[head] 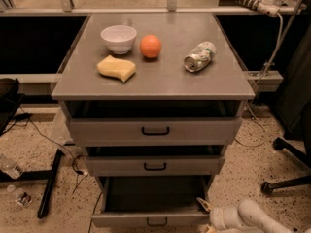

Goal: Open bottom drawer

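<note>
The bottom drawer [150, 219] is the lowest of the cabinet's three grey fronts. It stands pulled out, showing its dark interior [153, 193], with a small black bar handle [156, 222] on the front. My gripper [204, 215] is at the drawer's front right corner, on a white arm [245, 218] that comes in from the lower right. Its tan fingertips [202, 203] stand apart, holding nothing, with the upper one by the drawer's right edge.
The middle drawer [154, 165] and top drawer [155, 130] stick out slightly. On the cabinet top sit a white bowl [119, 38], an orange [150, 46], a yellow sponge [116, 68] and a tipped can [199, 57]. A chair base [284, 183] stands at the right and cables and a black bar [48, 183] lie at the left.
</note>
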